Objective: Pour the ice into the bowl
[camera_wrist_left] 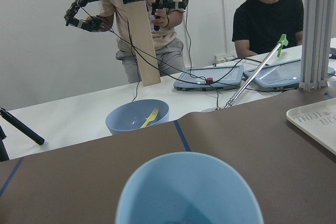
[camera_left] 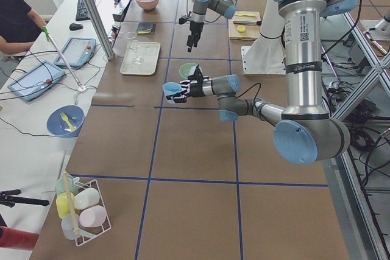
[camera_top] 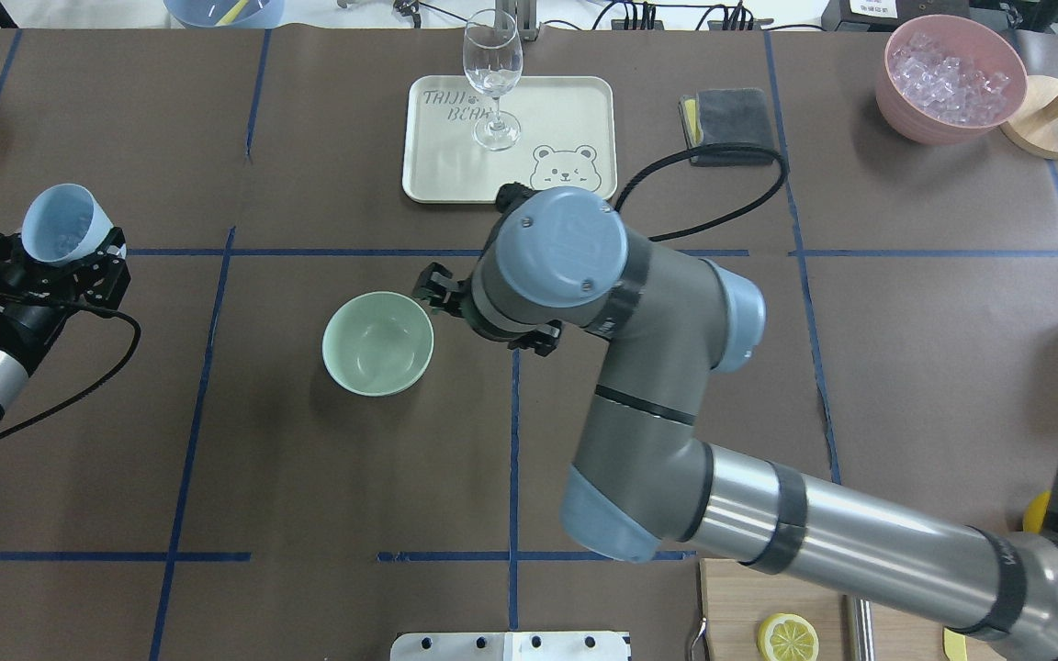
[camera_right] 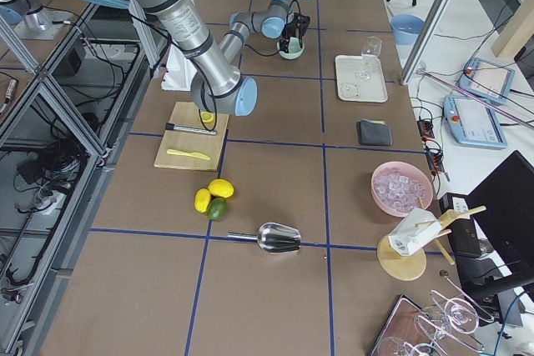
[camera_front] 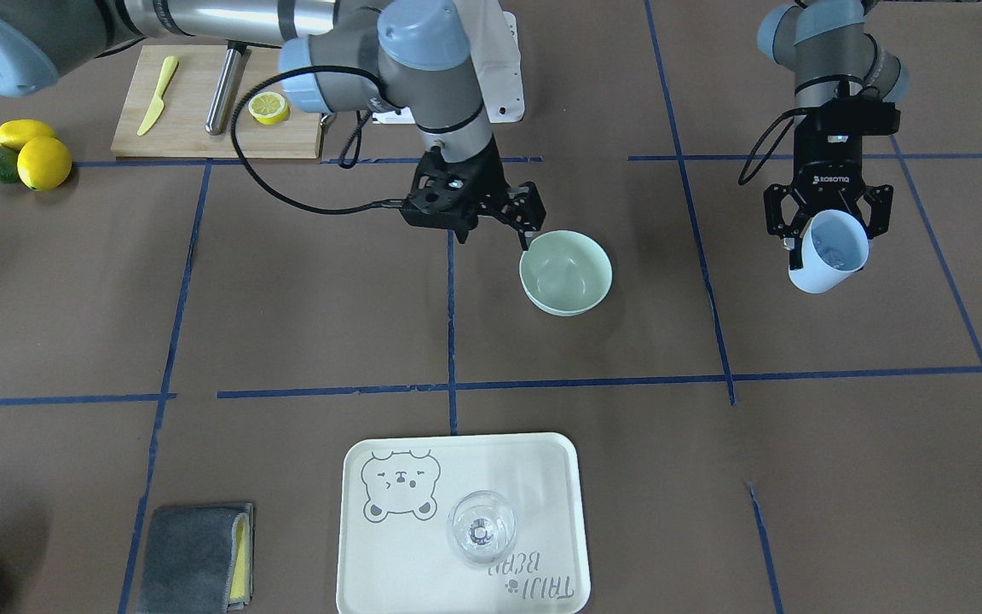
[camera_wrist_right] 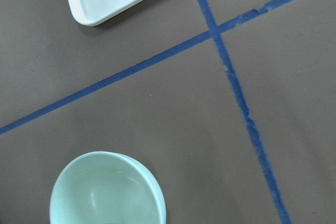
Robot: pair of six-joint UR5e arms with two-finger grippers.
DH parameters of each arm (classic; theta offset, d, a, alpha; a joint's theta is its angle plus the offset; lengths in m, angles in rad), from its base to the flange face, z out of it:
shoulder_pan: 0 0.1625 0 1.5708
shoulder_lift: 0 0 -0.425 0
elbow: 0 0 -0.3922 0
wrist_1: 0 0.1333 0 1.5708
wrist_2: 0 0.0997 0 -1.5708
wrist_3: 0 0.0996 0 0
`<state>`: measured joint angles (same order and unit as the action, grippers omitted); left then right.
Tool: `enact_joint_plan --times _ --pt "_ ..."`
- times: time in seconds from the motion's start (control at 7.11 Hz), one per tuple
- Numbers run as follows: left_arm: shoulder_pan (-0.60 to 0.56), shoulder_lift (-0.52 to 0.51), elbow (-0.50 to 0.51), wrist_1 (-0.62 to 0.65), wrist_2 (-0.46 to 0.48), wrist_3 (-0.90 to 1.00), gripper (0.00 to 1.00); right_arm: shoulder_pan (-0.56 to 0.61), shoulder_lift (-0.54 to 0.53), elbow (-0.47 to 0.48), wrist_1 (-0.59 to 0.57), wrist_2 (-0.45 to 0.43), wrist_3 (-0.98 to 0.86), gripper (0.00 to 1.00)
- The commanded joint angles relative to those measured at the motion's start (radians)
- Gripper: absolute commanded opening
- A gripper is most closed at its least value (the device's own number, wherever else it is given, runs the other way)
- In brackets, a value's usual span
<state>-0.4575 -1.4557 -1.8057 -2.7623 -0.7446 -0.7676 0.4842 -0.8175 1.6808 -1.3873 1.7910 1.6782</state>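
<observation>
Overhead exterior: the left gripper (camera_top: pixel 61 259), clamped on a light blue cup (camera_top: pixel 65 223) with ice (camera_front: pixel 837 253) faintly visible inside, hangs well left of the bowl (camera_top: pixel 377 342). The right gripper (camera_top: pixel 431 287), apparently open and empty, sits beside the bowl's rim.

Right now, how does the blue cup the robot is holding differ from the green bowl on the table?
The light blue cup is narrow and tapered; the mint-green bowl is wider and rounded. The cup hangs tilted above the table in the left gripper; the bowl sits upright on it. The cup seems to hold a little ice; the bowl looks empty. Both are plain, pale and open-topped.
</observation>
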Motion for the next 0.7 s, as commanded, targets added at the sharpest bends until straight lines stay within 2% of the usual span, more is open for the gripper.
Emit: enact_joint_plan --times 0.0,0.14,0.28,0.42,0.56 --pt "0.097 -0.12 -0.007 0.222 0.161 0.002 0.0 0.075 -0.161 0.173 -0.033 0.097 -0.061 1.0" --pt "0.147 -0.15 -0.017 0.321 0.221 0.002 0.0 0.092 -0.202 0.198 -0.033 0.116 -0.083 1.0" --pt "0.187 -0.158 -0.02 0.367 0.226 0.004 0.0 0.096 -0.248 0.227 -0.03 0.119 -0.141 1.0" --pt "0.222 -0.158 -0.02 0.43 0.285 0.008 0.0 0.097 -0.28 0.247 -0.026 0.119 -0.158 1.0" --pt "0.256 -0.181 -0.023 0.517 0.372 0.174 0.0 0.102 -0.288 0.247 -0.022 0.125 -0.16 1.0"
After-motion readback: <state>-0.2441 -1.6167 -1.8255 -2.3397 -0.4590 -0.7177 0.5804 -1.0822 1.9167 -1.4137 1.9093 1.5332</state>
